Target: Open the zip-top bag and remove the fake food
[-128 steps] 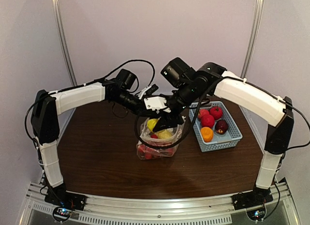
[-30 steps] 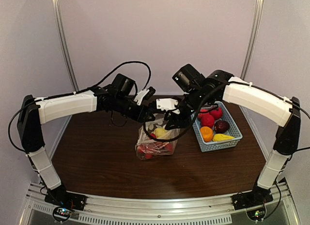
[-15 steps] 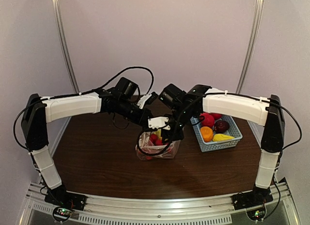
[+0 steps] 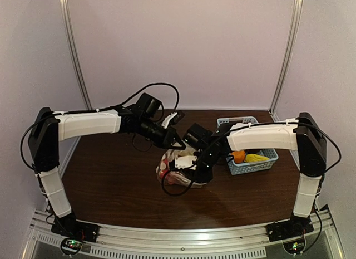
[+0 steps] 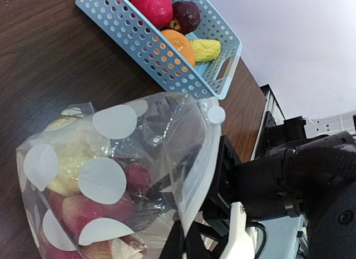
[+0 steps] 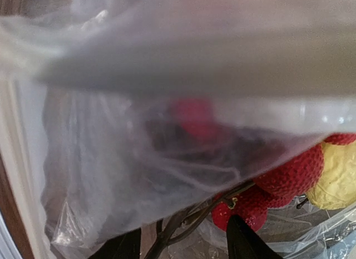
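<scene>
Top view: I'm mid-removal. The bag (image 4: 173,169) sits mid-table (image 4: 111,181), with the basket (image 4: 251,167) at its 3 o'clock. The left arm is stretched low and the left claw (image 4: 179,145) is at the rim's 12 o'clock. The right claw (image 4: 192,170) dips into the mouth, elbow folded.

Left wrist: the left claw (image 5: 181,245) is clamped on the bag rim.

Right wrist: fingers (image 6: 242,245) apart, red fruit (image 6: 289,170) at 2 o'clock. Next I'd close on 1 piece.

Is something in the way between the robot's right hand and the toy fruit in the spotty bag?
Yes, partly. A floppy fold of the zip-top bag hangs in front of the right hand and blurs one red piece. The fake food at lower right looks uncovered, close to the open fingers.
</scene>
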{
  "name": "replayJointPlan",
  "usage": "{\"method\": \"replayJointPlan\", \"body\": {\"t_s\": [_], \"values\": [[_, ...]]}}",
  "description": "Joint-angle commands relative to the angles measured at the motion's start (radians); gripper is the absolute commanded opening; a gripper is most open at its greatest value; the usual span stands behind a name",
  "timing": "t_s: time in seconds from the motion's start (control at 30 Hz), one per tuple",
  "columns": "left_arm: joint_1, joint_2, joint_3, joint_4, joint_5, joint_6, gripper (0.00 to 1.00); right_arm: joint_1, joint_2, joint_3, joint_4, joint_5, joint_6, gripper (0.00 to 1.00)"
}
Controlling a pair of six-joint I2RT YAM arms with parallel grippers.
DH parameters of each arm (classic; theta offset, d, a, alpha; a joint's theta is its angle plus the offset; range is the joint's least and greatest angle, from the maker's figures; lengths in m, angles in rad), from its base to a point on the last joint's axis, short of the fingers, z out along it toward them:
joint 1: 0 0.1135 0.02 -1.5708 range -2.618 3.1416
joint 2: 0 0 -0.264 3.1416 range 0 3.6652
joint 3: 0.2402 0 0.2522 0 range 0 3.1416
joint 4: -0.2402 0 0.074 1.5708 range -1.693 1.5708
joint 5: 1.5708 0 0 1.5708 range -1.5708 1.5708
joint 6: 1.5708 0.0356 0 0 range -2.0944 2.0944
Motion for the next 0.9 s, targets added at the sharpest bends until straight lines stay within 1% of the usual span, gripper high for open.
{"method": "replayJointPlan", "body": {"t_s": [0.0,0.17,0.33,0.63,0.8,0.87], "values": [[-0.009,0.018,-0.012,0.044,0.031,-0.03,0.0,0.008,-0.034,-0.052,0.137,0.095,0.067,0.55],[-0.013,0.019,-0.015,0.044,0.026,-0.031,0.0,0.008,0.002,-0.062,0.16,0.138,0.083,0.55],[-0.018,0.023,-0.014,0.044,0.021,-0.03,0.0,0.008,0.016,-0.033,0.143,0.174,0.102,0.38],[-0.02,0.023,0.017,-0.006,0.001,0.004,0.0,0.008,-0.05,0.047,0.065,0.244,0.072,0.13],[-0.02,0.023,0.019,-0.007,0.001,0.006,0.0,0.008,-0.083,0.121,0.006,0.269,0.047,0.03],[-0.019,0.021,0.022,-0.011,0.001,0.009,0.0,0.008,-0.093,0.153,-0.02,0.275,0.037,0.02]]}}
